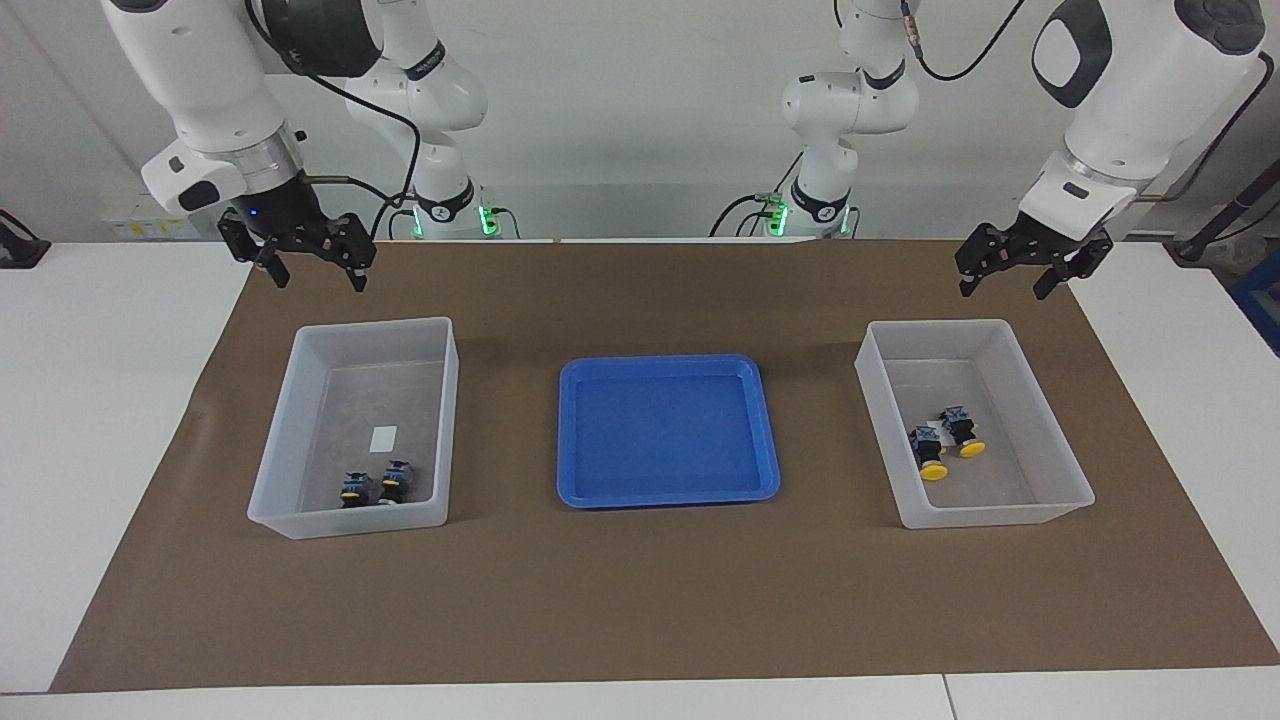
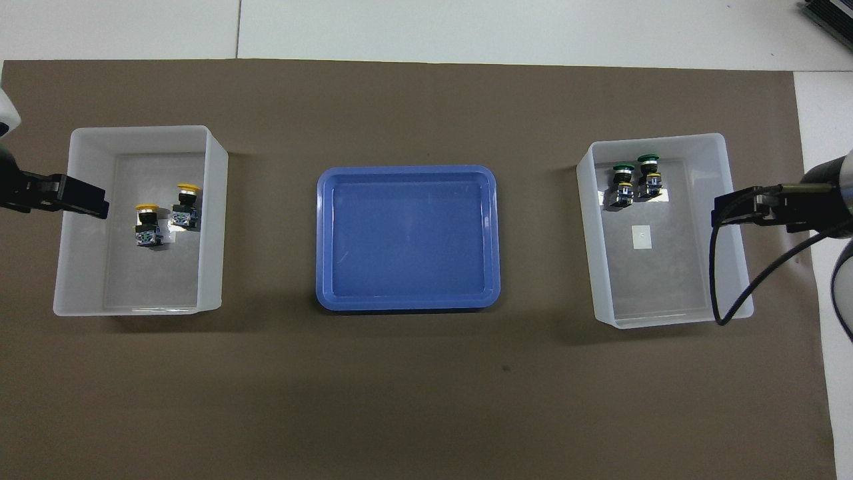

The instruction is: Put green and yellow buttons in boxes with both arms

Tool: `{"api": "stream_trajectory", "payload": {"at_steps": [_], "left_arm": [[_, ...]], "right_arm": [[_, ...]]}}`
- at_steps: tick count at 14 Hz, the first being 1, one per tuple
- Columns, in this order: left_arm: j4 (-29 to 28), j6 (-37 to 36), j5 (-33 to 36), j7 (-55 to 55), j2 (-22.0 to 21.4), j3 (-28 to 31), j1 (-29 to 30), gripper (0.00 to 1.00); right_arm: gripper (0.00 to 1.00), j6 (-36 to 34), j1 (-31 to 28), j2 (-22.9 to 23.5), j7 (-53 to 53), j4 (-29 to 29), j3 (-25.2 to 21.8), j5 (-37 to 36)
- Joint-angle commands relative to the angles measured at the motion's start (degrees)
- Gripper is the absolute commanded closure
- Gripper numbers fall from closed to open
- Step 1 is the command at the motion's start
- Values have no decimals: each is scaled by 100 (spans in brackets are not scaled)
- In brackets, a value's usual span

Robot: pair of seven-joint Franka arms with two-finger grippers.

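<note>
Two yellow buttons (image 1: 945,440) lie on their sides in the box (image 1: 1040,425) toward the left arm's end of the counter (image 1: 90,400), and two green buttons (image 2: 634,179) lie likewise in the box (image 1: 290,440) toward the right arm's end, with a blue tray (image 1: 667,430) bare between them at the middle of the brown mat (image 1: 640,600). Each pair rests side by side, almost touching, long axes running roughly from the robots' edge of the counter toward the edge away from it, mushroom caps pointing away from the robots. The green pair sits in the corner of its box farthest from the robots, on the tray side; the yellow pair sits nearer the middle of its box floor. The left tool (image 1: 1012,273) hangs with jaws wide and nothing in them above the outer long side of its box, about midway along, so its yellow pair lies below it and toward the tray. The right tool (image 1: 313,263) hangs the same way, wide and holding nothing, above the outer long side of the green box, about midway along. Each arm is plainly the nearer one to its own box. With all four buttons boxed and the tray bare, the sorting looks complete, but the left arm is edging in over its box, likely a reach rather than a withdrawal.
</note>
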Motion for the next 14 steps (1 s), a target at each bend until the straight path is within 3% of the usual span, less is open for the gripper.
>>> {"api": "stream_trajectory", "payload": {"at_steps": [1, 14], "left_arm": [[14, 133, 57, -10, -40, -3, -85, 0], [23, 257, 14, -63, -31, -3, -68, 0]], "right_arm": [[0, 125, -48, -143, -115, -172, -15, 77], [0, 152, -48, -143, -115, -172, -15, 77]]}}
